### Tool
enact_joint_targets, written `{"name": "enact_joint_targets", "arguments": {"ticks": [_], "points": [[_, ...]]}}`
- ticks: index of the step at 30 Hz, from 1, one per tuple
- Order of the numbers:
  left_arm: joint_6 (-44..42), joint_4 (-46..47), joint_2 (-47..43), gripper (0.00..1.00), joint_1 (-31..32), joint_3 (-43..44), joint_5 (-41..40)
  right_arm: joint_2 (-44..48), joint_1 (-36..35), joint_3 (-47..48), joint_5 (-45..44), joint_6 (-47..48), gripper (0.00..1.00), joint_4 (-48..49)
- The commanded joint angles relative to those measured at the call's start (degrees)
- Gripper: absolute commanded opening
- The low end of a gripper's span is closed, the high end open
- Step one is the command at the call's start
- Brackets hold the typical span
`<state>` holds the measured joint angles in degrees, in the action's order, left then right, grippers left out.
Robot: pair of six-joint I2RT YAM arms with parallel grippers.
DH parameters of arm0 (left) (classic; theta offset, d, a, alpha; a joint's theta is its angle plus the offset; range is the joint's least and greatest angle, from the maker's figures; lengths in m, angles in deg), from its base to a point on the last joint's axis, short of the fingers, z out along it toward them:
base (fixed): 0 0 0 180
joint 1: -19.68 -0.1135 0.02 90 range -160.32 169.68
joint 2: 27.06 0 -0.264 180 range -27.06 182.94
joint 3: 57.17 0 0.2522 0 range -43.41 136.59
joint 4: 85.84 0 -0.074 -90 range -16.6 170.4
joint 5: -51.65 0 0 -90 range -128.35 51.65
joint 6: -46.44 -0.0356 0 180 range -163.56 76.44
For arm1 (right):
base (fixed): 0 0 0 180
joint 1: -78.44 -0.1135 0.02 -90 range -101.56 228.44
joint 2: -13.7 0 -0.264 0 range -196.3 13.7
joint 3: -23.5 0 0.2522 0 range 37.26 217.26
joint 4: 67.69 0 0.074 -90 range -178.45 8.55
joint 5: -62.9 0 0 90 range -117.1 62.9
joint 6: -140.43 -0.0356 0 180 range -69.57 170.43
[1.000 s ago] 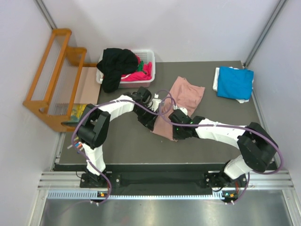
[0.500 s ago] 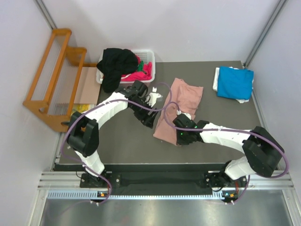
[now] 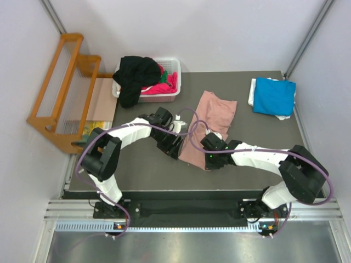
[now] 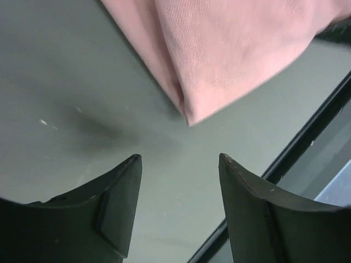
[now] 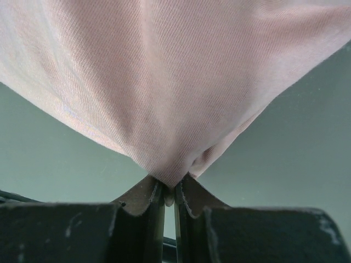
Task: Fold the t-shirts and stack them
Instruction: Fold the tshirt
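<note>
Salmon-pink cotton: one t-shirt (image 3: 213, 112), lying half-folded mid-table, its near corner close to the table's (image 3: 137, 172) front edge. Right gripper (image 5: 170, 187): pressed together on a small pucker of that shirt's hem, with little cloth between the fingers. Left gripper (image 4: 178, 160): spread and empty, low over bare table just beside the shirt's other near corner. Risks, as judged: the thin pinch slips under a pull; a one-handed lift drags the fold askew; the two wrists, close together, knock each other; the purple cable (image 3: 189, 118) looped over the cloth catches it. Edges: front lip near both grippers, so little room toward the bases. Open room: bare table left of the shirt, and between it and the folded blue t-shirt (image 3: 273, 96) at the far right corner. The white basket (image 3: 174, 61) holding the black t-shirt (image 3: 136, 76) stands well apart.
</note>
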<state>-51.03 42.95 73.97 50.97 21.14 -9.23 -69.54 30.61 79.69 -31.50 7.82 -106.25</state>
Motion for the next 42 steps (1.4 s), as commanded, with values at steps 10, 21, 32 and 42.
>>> {"name": "enact_joint_targets", "arguments": {"ticks": [10, 21, 32, 42], "points": [[7.29, 10.73, 0.30, 0.61, 3.16, 0.83, -3.55, -1.84, -0.24, 2.83, 1.33, -0.90, 0.07, 1.95], [7.29, 9.42, 3.03, 0.56, 5.28, 1.54, -5.57, -2.01, -0.07, 3.00, 1.33, -0.72, 0.06, 2.03], [7.20, 9.24, 3.73, 0.07, 5.36, 1.71, -6.36, -1.93, -0.15, 2.56, 1.42, -0.81, 0.00, 2.21], [6.67, 8.10, 4.17, 0.00, 5.36, 3.21, -4.87, -0.87, 0.11, 2.13, 0.71, -1.16, 0.00, 1.42]]}}
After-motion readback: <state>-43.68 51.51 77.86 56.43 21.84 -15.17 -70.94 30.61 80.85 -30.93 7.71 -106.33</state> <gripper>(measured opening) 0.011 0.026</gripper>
